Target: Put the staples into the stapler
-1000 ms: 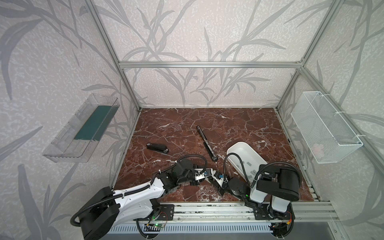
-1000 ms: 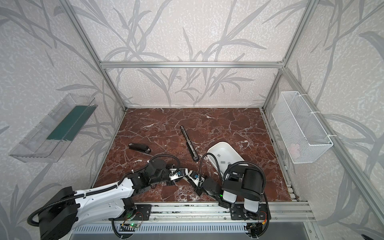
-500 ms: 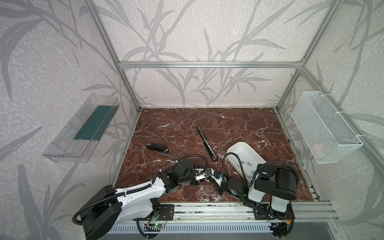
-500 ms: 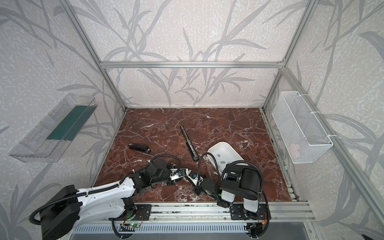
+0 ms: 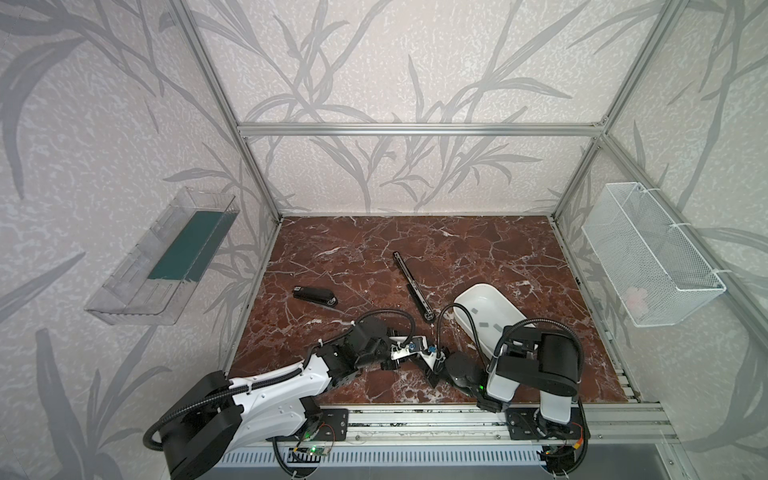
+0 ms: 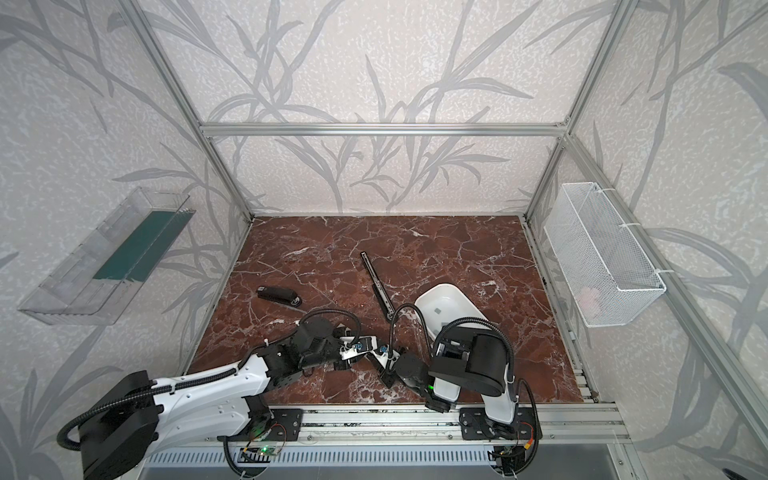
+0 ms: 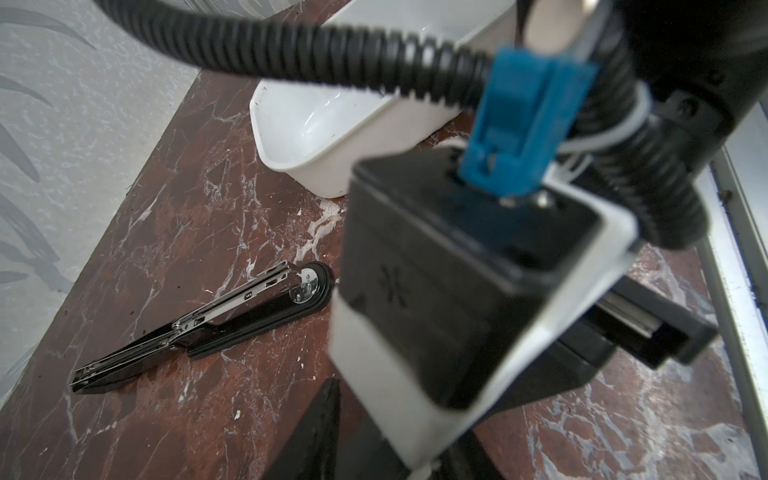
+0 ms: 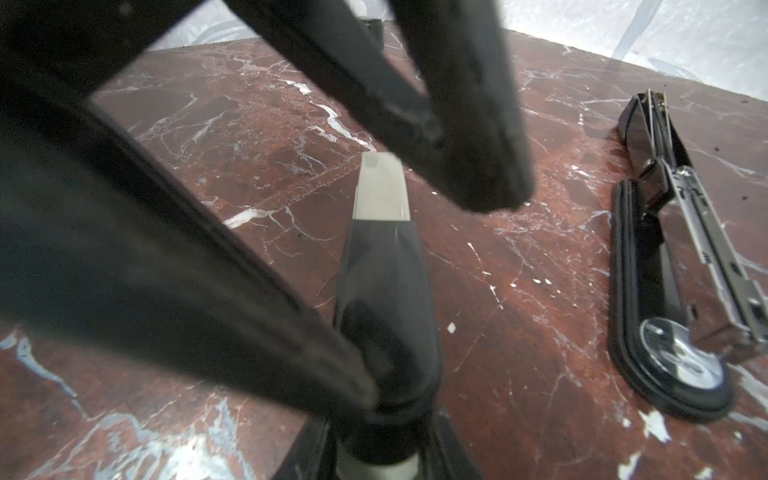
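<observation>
Near the front edge of the red marble table (image 5: 478, 249), about midway across, the two arms meet tip to tip. The right gripper (image 8: 381, 232) is partly open at a staple strip (image 8: 380, 187). In the right wrist view its black fingers stand apart on either side of a tapered wedge, and the flat grey strip sticks out past the tip, over bare marble. The left gripper (image 8: 486, 187) reaches in from the left and is also partly open, its two fingers apart just beside the strip, with marble showing between them. Whether a broad blurred dark bar crossing the same view belongs to that gripper cannot be told. The opened stapler (image 5: 413, 286) lies flat in the middle of the table, slanting from far left to near right. Its round metal-capped end is nearest the grippers, apart from the strip. Just right of that end sits a white bin (image 5: 496, 301) with loose staples (image 5: 473, 309) lying on its floor. A closed black stapler (image 5: 314, 295) rests well to the left, near the left wall.
</observation>
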Robot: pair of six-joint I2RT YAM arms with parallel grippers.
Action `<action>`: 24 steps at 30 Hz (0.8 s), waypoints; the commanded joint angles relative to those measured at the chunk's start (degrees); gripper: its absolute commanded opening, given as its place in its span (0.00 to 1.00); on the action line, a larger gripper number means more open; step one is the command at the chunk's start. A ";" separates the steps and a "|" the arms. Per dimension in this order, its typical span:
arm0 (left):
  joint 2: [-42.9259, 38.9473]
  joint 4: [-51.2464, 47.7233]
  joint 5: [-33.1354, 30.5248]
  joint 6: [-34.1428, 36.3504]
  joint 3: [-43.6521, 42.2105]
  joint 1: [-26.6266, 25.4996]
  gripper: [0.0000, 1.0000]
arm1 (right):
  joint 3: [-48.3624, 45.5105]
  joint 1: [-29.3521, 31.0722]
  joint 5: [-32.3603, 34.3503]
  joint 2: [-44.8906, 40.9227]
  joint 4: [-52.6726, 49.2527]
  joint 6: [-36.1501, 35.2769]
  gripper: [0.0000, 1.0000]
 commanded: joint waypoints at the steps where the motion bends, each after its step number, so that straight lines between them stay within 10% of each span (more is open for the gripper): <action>1: -0.85 1.65 0.75 0.57 0.27 -0.30 0.37 | 1.59 0.14 1.59 1.79 2.14 -0.92 0.33; 24: -10.15 -8.57 -12.06 -0.32 0.47 -0.32 0.39 | 1.40 0.13 -1.27 -1.55 2.14 -0.63 0.12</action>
